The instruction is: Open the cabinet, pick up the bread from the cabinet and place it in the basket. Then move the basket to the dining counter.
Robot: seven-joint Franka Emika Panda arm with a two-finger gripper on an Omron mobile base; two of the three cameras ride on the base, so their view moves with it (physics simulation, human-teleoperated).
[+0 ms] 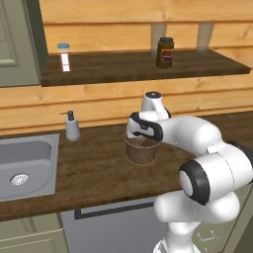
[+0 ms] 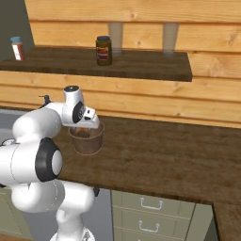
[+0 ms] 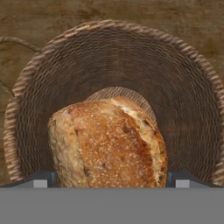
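Observation:
The golden-brown bread (image 3: 107,148) sits between my two fingertips (image 3: 43,180), which press its sides; my gripper (image 3: 112,179) is shut on it. It hangs just inside the mouth of the round woven basket (image 3: 183,96), above the basket's floor. The basket (image 1: 142,150) stands on the dark wood counter, and my hand reaches down into it from above, so the gripper (image 2: 84,131) is partly hidden by the rim (image 2: 87,141). The cabinet's grey-green door (image 1: 17,44) stands at the upper left, beside the dark wall shelf (image 1: 143,66).
A dark jar (image 1: 165,52) and a small white bottle (image 1: 64,57) stand on the wall shelf. A soap dispenser (image 1: 72,126) and steel sink (image 1: 24,165) lie left of the basket. Bare counter (image 2: 164,150) stretches to the right, with drawers (image 2: 150,212) below.

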